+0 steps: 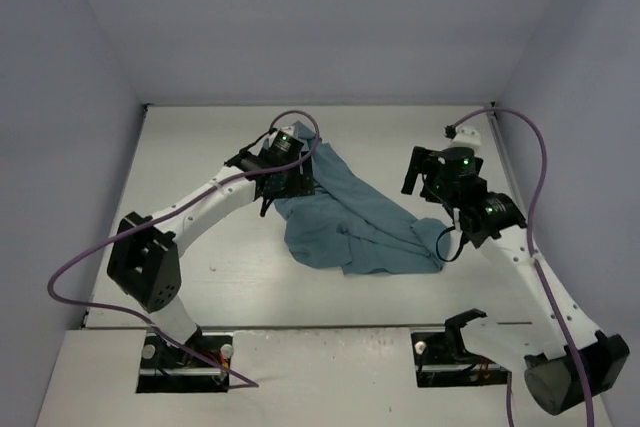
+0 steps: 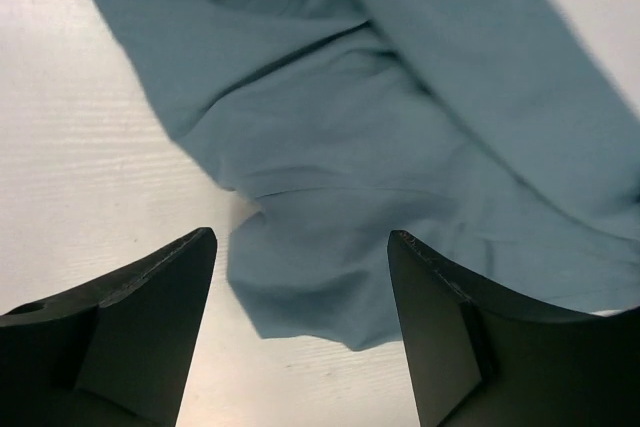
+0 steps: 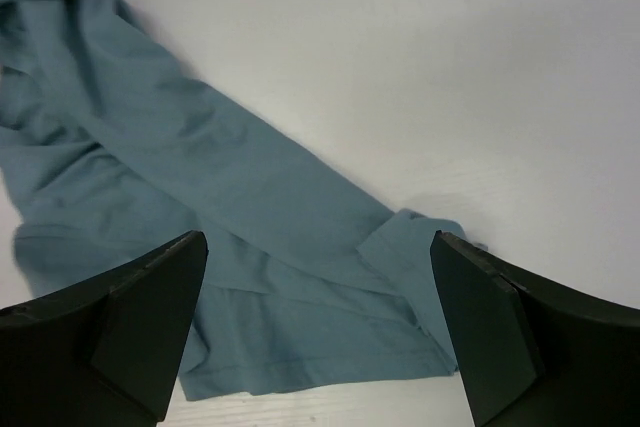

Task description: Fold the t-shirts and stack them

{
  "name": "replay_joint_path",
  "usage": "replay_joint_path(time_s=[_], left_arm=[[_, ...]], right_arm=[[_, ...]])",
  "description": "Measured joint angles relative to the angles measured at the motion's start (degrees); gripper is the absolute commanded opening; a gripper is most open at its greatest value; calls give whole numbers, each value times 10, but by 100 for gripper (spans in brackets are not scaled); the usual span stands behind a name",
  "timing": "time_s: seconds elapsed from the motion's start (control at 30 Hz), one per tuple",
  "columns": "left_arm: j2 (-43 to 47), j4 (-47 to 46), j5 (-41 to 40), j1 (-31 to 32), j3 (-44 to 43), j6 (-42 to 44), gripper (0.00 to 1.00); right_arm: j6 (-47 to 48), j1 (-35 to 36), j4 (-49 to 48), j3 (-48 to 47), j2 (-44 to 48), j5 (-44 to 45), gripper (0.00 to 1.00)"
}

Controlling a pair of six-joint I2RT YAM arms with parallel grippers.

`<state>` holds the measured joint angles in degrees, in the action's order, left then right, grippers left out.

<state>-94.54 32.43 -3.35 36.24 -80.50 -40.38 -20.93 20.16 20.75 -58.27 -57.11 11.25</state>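
The teal t-shirt (image 1: 350, 222) lies crumpled in the middle of the white table, stretched from the far left to the near right. My left gripper (image 1: 283, 185) is open just above the shirt's far left end; in the left wrist view (image 2: 302, 239) a rounded fold of the shirt (image 2: 400, 137) lies between its fingers. My right gripper (image 1: 412, 172) is open and empty, above bare table to the right of the shirt; in the right wrist view (image 3: 318, 239) the shirt's hem and a folded sleeve (image 3: 300, 277) lie below it.
The table (image 1: 200, 147) is boxed in by grey walls on the left, back and right. Purple cables loop over both arms. A small white and black fitting (image 1: 463, 133) sits on my right gripper.
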Motion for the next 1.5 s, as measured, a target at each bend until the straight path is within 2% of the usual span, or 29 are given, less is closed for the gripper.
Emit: replay_joint_path(time_s=[0.2,0.33,0.47,0.6,0.67,0.73,0.77,0.83,0.9,1.03,1.2,1.23,1.33,1.37,1.4,1.43,1.47,1.5], left_arm=[[-65,12,40,-25,14,21,67],[-114,11,69,-41,-14,32,65],[-165,2,94,-70,-45,39,60],[-201,-5,116,-85,-51,40,43],[-208,-11,126,-85,-47,41,30],[-209,-17,132,-84,-41,41,6],[-209,-20,136,-85,-39,43,0],[-209,-30,142,-86,-35,46,0],[-206,-38,148,-92,-29,48,0],[-178,-45,165,-126,-9,53,0],[-87,-40,157,-195,13,76,0],[-68,-40,151,-205,14,83,0],[-36,-41,137,-222,12,104,3],[-34,-41,135,-225,9,110,9],[-39,-41,134,-226,5,116,26],[-49,-39,137,-226,-2,121,27],[-63,-39,141,-226,-10,125,47],[-76,-39,145,-227,-16,129,61]], right_arm=[[-53,-52,1,33,-125,3,91],[-84,-88,-2,45,-202,3,83],[-107,-95,-15,52,-265,-4,76],[-134,-88,-39,72,-299,-20,75],[-145,-80,-49,88,-305,-26,67],[-156,-74,-53,102,-309,-28,41],[-160,-72,-54,108,-311,-27,26],[-166,-71,-56,113,-318,-20,9],[-164,-71,-57,113,-322,-9,0],[-149,-74,-43,77,-331,0,0],[-102,-84,-29,-98,-363,14,10],[-91,-90,-31,-144,-379,14,14],[-61,-112,-49,-262,-436,21,45],[-52,-118,-53,-293,-455,26,52],[-38,-122,-53,-323,-478,30,58],[-28,-126,-52,-349,-500,31,62],[-19,-130,-53,-371,-521,26,68],[-10,-131,-53,-382,-535,16,71]])
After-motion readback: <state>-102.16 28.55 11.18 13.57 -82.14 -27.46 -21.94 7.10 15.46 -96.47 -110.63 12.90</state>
